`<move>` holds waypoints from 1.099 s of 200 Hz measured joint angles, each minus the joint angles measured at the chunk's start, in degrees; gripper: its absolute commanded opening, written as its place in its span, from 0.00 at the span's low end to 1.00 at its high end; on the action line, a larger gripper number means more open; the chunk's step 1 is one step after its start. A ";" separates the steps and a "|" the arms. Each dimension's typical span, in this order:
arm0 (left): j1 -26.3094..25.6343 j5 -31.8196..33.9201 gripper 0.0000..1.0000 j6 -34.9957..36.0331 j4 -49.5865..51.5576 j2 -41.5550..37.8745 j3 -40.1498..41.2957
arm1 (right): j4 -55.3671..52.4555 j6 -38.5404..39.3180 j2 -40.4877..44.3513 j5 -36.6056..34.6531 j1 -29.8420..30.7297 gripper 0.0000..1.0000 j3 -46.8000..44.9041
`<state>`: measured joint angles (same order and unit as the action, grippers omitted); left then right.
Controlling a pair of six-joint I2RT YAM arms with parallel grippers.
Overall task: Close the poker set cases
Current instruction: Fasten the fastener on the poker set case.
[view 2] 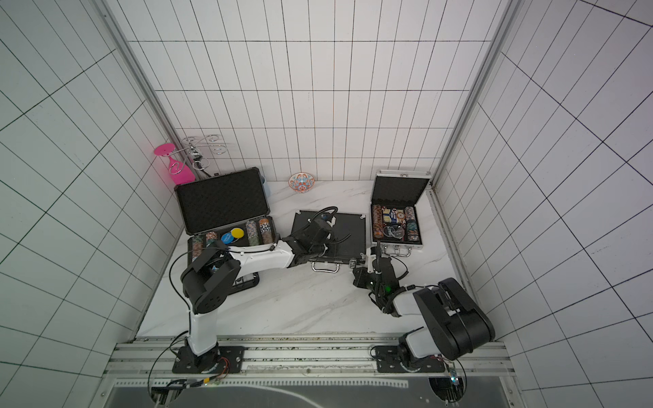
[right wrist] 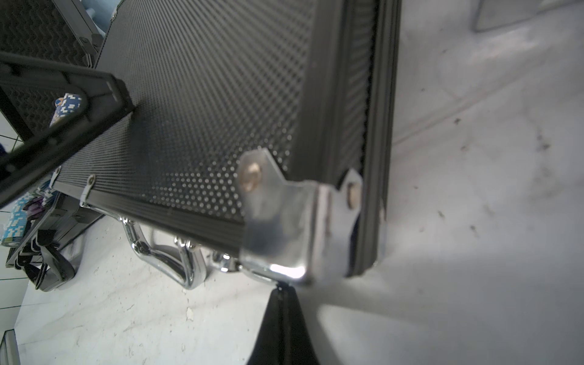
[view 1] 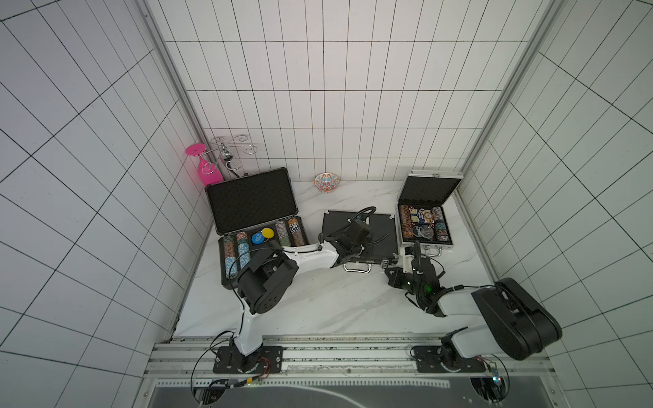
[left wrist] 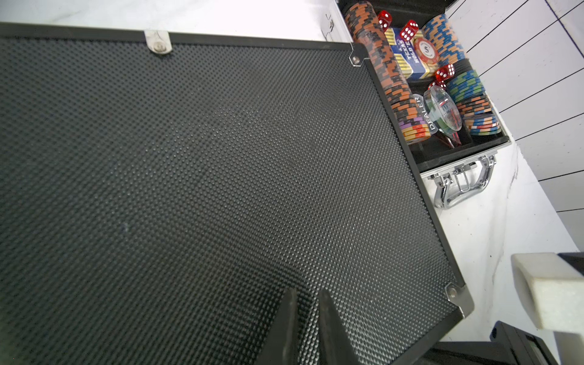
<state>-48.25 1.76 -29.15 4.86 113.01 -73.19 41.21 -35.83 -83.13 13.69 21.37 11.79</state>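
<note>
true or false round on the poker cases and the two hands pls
1. The medium black case is closed. True.
2. The small silver case is closed. False: its lid stands open.
3. The large black case is open. True.
4. The left hand grips a chip. False: it holds nothing and is over the medium black case's lid.
5. The right hand is shut. True.
6. The patterned bowl sits in the large black case. False: it stands on the table by the back wall.
</note>
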 measured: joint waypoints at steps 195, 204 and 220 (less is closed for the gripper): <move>0.24 -0.61 0.15 -0.85 8.96 0.35 -4.98 | 1.66 0.33 3.21 1.77 0.42 0.06 0.17; 0.15 -0.59 0.15 -0.83 8.85 0.57 -5.25 | 2.29 0.33 1.70 1.95 0.42 0.07 0.17; 0.04 -0.90 0.15 -0.81 8.55 1.07 -5.66 | 3.34 0.24 -0.68 2.10 0.42 0.06 0.17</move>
<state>-48.21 0.86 -29.95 13.41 114.08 -78.85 44.56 -35.59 -83.81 15.79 21.78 11.97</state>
